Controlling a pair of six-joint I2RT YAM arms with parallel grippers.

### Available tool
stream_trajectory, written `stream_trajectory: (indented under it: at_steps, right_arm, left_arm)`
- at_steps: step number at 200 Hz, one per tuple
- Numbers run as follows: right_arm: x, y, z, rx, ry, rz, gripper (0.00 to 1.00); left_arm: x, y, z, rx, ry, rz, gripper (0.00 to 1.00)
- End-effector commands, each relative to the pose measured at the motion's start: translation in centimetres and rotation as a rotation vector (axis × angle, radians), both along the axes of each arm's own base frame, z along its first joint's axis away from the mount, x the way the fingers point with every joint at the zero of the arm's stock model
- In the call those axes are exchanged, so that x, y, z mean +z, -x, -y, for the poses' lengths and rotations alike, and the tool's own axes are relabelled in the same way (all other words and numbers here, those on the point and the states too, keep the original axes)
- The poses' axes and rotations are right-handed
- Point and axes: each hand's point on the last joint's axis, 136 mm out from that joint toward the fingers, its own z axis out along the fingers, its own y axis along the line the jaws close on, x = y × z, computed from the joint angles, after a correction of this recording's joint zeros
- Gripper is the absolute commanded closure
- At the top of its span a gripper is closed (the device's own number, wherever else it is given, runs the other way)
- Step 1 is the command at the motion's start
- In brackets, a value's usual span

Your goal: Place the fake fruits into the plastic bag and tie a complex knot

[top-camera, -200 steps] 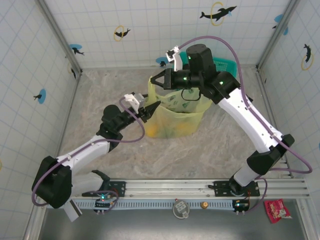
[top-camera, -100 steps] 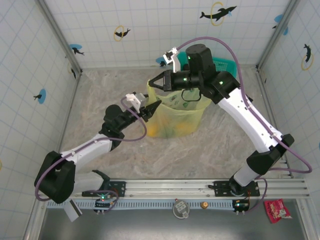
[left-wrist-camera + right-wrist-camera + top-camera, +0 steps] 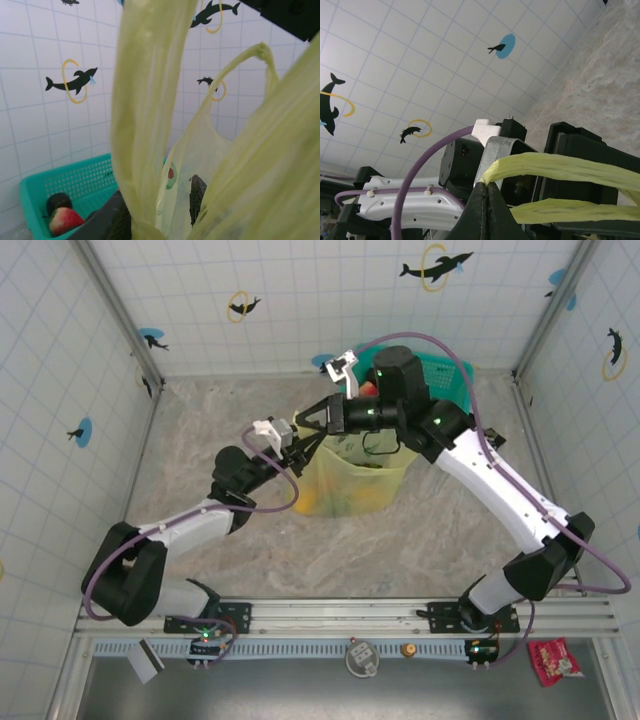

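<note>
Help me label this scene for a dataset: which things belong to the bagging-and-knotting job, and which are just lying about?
Job: plastic bag, handle pinched by the right gripper; fake fruits inside it; red fruit in the teal basket.
Lying about: red packet beside the rail; dolphin stickers on the walls.

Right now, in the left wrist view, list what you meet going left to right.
Red fruit in the teal basket → plastic bag's near handle strap → bag's far handle loop.
</note>
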Motion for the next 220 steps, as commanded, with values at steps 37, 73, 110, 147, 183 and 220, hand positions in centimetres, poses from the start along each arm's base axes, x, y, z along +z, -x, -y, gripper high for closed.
stream_trajectory:
  at_steps: [37, 73, 110, 147, 183, 220]
  right_arm:
    - [3.8, -1.9, 4.9, -0.101, -0.144, 0.063, 1.0]
    - [3.4, -3.0, 7.1, -0.157, -0.143, 0.07, 1.0]
    - [1.9, -4.8, 9.7, -0.267, -0.103, 0.071, 1.0]
    - [1.3, -4.0, 8.3, -0.245, -0.055, 0.109, 1.0]
    - [1.8, -2.8, 6.9, -0.219, -0.009, 0.19, 0.75]
    - [1.3, -1.8, 3.8, -0.165, 0.067, 0.207, 0.49]
  left_arm:
    - [-1.0, 1.9, -0.3, -0.05, 0.007, 0.001, 1.0]
    - [-1.6, 2.0, -0.7, -0.02, -0.033, -0.003, 1.0]
    - [-1.7, 2.2, -0.5, -0.027, -0.067, -0.013, 1.0]
    - [-1.7, 1.8, -0.6, -0.014, -0.062, -0.044, 1.0]
    - [-1.4, 2.0, -0.8, -0.003, -0.059, -0.034, 1.0]
    - [-1.7, 2.2, -0.7, -0.012, -0.074, -0.036, 1.0]
